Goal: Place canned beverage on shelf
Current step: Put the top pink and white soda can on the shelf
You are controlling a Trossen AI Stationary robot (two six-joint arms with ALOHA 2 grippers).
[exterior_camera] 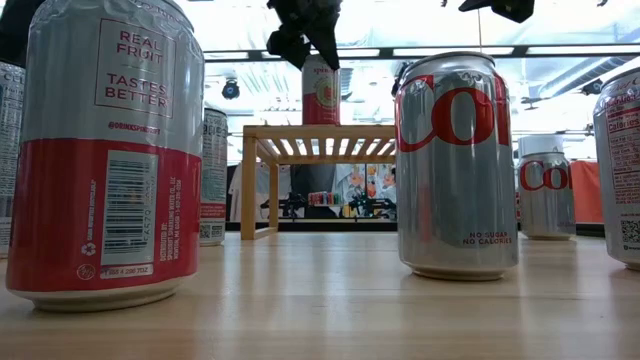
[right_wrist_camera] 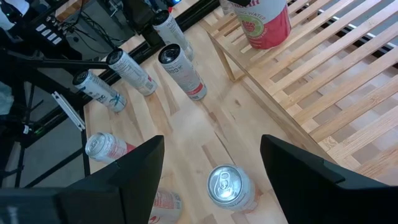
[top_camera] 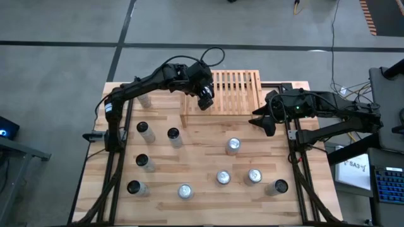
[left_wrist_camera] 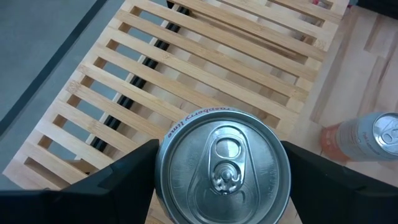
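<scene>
A can [left_wrist_camera: 224,165] with a pink-and-white wall [right_wrist_camera: 264,22] stands upright at the near left corner of the light wooden slatted shelf [top_camera: 237,91]. My left gripper [top_camera: 205,101] is shut on it from above. In the low view the can [exterior_camera: 320,95] reaches down to the shelf top [exterior_camera: 350,130]. My right gripper [top_camera: 265,123] hangs open and holds nothing, above the table by the shelf's near right corner. Its fingers [right_wrist_camera: 124,180] are spread wide above a can [right_wrist_camera: 227,186] that stands on the table. My left gripper pinches the can's upper side wall [left_wrist_camera: 163,177] between its two fingers [left_wrist_camera: 118,180], one on each side just under the rim. The fingers slant down from the table's left and far side. The can stays upright, with its base level with the shelf's slats [exterior_camera: 320,127].
Several more cans stand on the wooden tabletop: two near the left arm [top_camera: 146,131] [top_camera: 173,135], one mid-table [top_camera: 233,146], and a row toward the near edge [top_camera: 184,191] [top_camera: 254,176]. Another stands by the far left edge [top_camera: 144,99]. The shelf's right part [top_camera: 249,88] is bare slats.
</scene>
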